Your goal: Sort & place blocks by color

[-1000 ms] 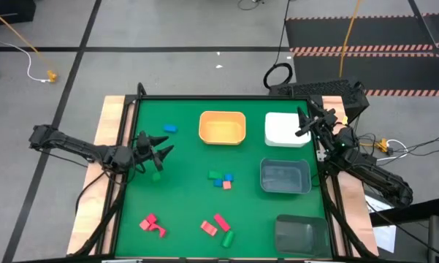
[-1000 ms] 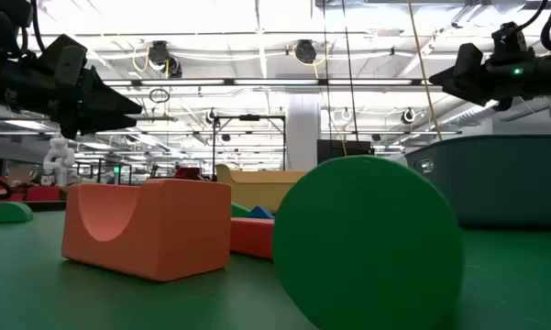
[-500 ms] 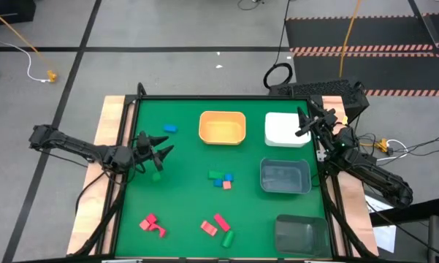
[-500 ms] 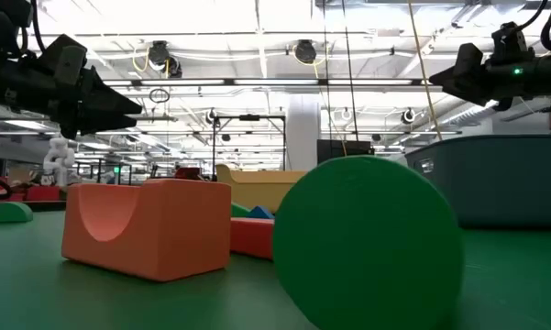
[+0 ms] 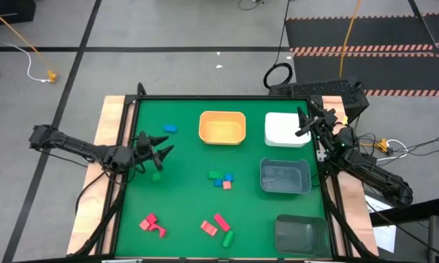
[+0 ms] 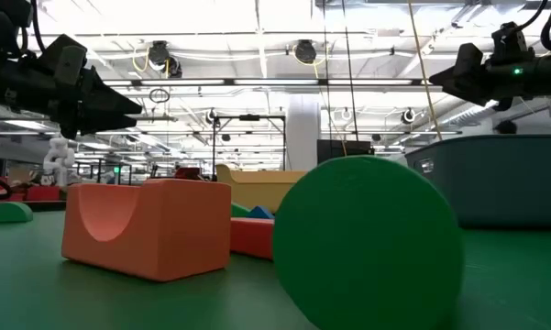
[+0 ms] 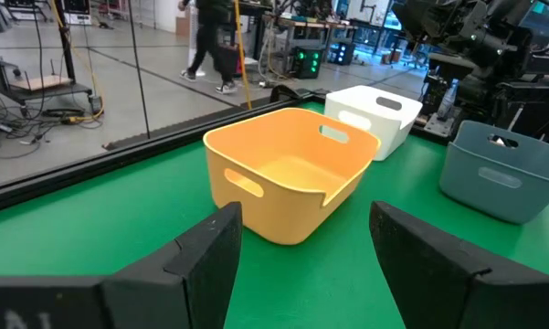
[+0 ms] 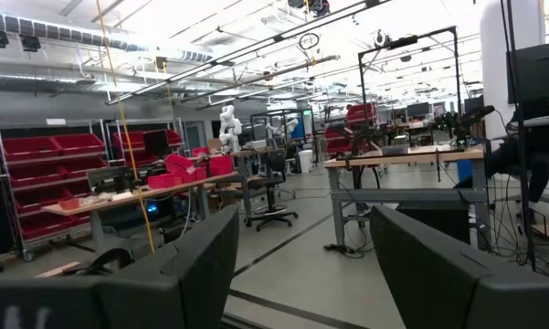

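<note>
- Stillness is the main news: over the last second neither arm has shifted and no block has moved, so the sorting is at a standstill and every piece seen is still out on the green table (image 5: 182,219).
- Left gripper (image 5: 158,153) hovers near the table's left edge, fingers apart and holding nothing; a small green block (image 5: 156,176) lies on the mat just beside it, toward the near edge.
- Right gripper (image 5: 304,124) hangs above the white bin (image 5: 286,128) at the far right corner, fingers apart and empty; its wrist camera looks out into the room, not down at the table.
- Bins: an orange bin (image 5: 222,127) at the far edge, the white one to its right, and two grey bins (image 5: 284,176) along the right edge; none shows a block inside, though the near grey one is hard to read.
- Blocks: a blue block (image 5: 170,128) sits near the far left; a mixed cluster (image 5: 220,179) of green, blue and red lies mid-table; a red trio (image 5: 152,225) lies toward the near left corner; red pieces with a green one (image 5: 218,227) lie by the near edge.
- Judgement: the task is at its start or paused; the left arm looks best placed to take the green block beside it.
</note>
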